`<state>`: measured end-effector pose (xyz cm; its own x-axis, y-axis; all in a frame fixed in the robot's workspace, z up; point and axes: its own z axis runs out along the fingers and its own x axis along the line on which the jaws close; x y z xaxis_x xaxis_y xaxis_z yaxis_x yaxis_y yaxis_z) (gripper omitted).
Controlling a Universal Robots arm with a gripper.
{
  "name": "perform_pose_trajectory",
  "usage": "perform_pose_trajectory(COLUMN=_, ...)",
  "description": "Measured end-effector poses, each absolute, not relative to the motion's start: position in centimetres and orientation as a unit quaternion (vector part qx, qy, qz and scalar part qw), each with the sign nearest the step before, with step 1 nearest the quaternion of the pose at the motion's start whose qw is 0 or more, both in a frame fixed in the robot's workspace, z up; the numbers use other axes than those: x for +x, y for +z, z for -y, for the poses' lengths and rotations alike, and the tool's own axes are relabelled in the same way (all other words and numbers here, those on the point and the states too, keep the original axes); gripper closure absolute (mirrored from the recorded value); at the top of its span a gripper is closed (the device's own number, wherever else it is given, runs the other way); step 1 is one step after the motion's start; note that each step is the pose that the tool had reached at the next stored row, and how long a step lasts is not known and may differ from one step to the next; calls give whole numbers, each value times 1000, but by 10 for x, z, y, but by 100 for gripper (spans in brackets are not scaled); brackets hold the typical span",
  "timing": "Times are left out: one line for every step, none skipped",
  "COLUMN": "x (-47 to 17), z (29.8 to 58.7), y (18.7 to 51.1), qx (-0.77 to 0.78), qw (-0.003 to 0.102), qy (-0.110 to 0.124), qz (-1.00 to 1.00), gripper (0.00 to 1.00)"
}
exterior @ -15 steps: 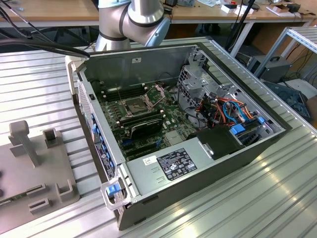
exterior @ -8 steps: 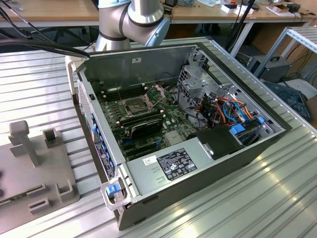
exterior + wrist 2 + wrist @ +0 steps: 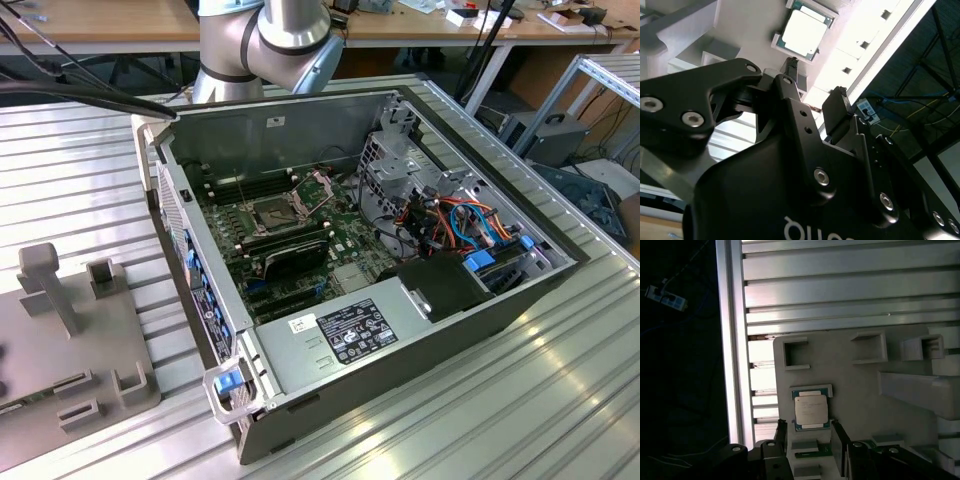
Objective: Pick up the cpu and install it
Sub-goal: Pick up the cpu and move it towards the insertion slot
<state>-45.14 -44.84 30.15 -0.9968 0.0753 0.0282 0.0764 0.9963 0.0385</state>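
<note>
The cpu (image 3: 811,409) is a small square chip with a dull silver top. It lies flat in a shallow pocket of a grey holder plate (image 3: 860,385), and the second wrist view shows the cpu (image 3: 804,27) too. My gripper (image 3: 810,437) hovers close beside it, open. Its black fingers (image 3: 838,440) stand apart with nothing held between them, and they do not touch the chip. In the second wrist view the gripper (image 3: 815,90) points toward the chip. In the exterior view the dark square socket (image 3: 272,210) sits on the motherboard with its metal frame (image 3: 318,185) lifted.
The open computer case (image 3: 300,130) lies on a ribbed metal table (image 3: 560,400), holding cables, a drive bay and a power supply (image 3: 345,335). The grey holder plate (image 3: 60,340) with upright posts stands at the exterior view's left. The table's edge rail (image 3: 732,340) runs close to the plate.
</note>
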Motion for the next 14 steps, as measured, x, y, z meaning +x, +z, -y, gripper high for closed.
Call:
perform_pose_trajectory(x=-452, z=448, y=301, qx=-38, qw=13, qy=-20, qz=999, gripper=52)
perform_pose_trajectory(x=-452, z=448, y=301, qx=-38, qw=13, qy=-20, qz=999, gripper=52)
perform_pose_trajectory(x=-452, z=448, y=301, qx=-38, qw=13, qy=-20, qz=999, gripper=52)
perform_pose_trajectory(x=-452, z=448, y=301, qx=-38, qw=13, qy=-20, qz=999, gripper=52)
perform_pose_trajectory(x=-452, z=448, y=301, qx=-38, qw=13, qy=-20, qz=999, gripper=52)
perform_pose_trajectory(x=-452, z=448, y=301, qx=-38, qw=13, qy=-20, qz=999, gripper=52)
perform_pose_trajectory(x=-452, z=448, y=301, qx=-38, qw=13, qy=-20, qz=999, gripper=52)
perform_pose_trajectory(x=-452, z=448, y=301, qx=-38, qw=13, qy=-20, qz=999, gripper=52)
perform_pose_trajectory(x=-452, z=448, y=301, qx=-38, qw=13, qy=-20, qz=999, gripper=52)
perform_pose_trajectory(x=-452, z=448, y=301, qx=-38, qw=13, qy=-20, qz=999, gripper=52)
perform_pose_trajectory(x=-452, z=448, y=300, qx=-38, qw=13, qy=-20, qz=999, gripper=52)
perform_pose_trajectory(x=-452, z=448, y=299, qx=-38, qw=13, qy=-20, qz=999, gripper=52)
perform_pose_trajectory(x=-452, z=448, y=297, qx=-38, qw=13, qy=-20, qz=999, gripper=52)
perform_pose_trajectory(x=-452, z=448, y=295, qx=-38, qw=13, qy=-20, qz=999, gripper=52)
